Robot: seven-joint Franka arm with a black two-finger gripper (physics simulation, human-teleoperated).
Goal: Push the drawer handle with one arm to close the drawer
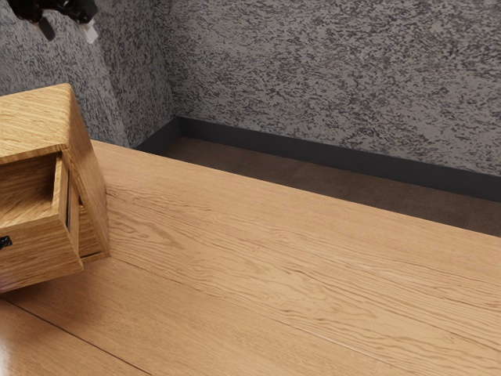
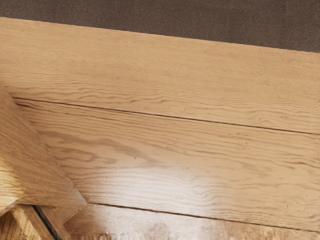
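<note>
My gripper (image 1: 69,33) hangs empty high in the exterior view's upper left corner, its two fingers parted with nothing between them. Below my jaws, and well apart from them, a pale wooden cabinet (image 1: 39,125) stands on a wood-grained tabletop (image 1: 274,266). Its drawer (image 1: 37,249) juts out open, lower than my jaws and nearer the exterior camera. On the drawer's front is a small black handle (image 1: 5,242), cut off by the exterior view's left edge, below my jaws and touched by neither finger.

The drawer looks stiff and boxy, and I judge it moderately light, sliding with some rub of wood on wood. The handle looks hard and smooth, so a fingertip could slip off it. It wants a push rather than a grasp: I would bring my fingers together, come down in front of the handle, and press its middle straight toward the cabinet. Pressure off to one side could make the drawer bind. Nothing here looks fragile, but a hard shove might slide the cabinet away from me, so a slow, even push seems best.
</note>
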